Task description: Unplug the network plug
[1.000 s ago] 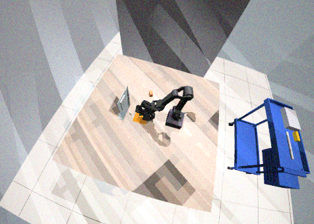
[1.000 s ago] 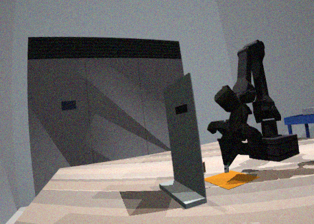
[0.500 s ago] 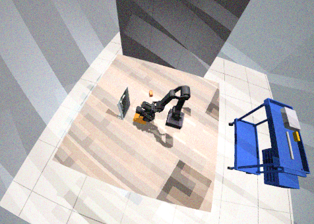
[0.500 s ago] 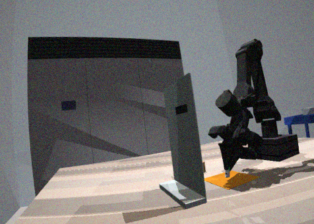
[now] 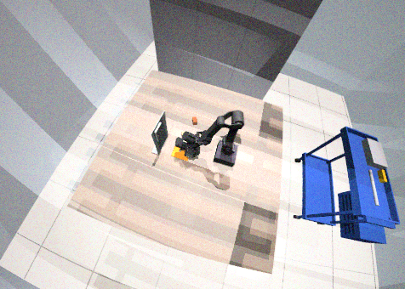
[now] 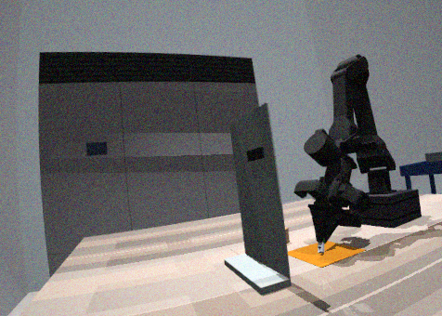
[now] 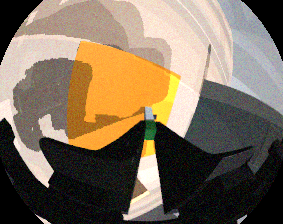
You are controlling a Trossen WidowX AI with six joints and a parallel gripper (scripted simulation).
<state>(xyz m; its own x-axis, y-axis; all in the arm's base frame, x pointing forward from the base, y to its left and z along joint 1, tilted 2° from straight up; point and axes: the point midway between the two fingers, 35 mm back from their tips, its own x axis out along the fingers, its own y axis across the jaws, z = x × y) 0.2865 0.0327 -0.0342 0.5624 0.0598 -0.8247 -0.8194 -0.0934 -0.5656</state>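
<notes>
Lowering toward the table, the gripper (image 6: 321,244) points straight down at the orange marked square (image 6: 325,254) in the lower right of the exterior view, its jaws clenched on the small network plug (image 6: 320,248), which shows as a pale sliver poking from the fingertips. The plug's lower end looks to be at or just above the square; contact cannot be confirmed at this size. In the wrist view the plug (image 7: 149,124) appears at frame centre as a thin grey-and-green piece wedged between the dark fingers, with the orange square filling the upper left behind it.

Left of the arm in the exterior view stands the upright panel (image 6: 260,192), and its socket (image 6: 255,153) shows as a dark slot with nothing in it. Judging from that, the unlocking and the pull-out are done, and the carry to the drop zone is all but complete. From above, the gripper (image 5: 187,146) covers most of the marked square (image 5: 178,154) at frame centre, between the panel and the arm's base.

What appears to remain: setting the plug down inside the square, opening the fingers, and lifting the arm away so it touches nothing.
</notes>
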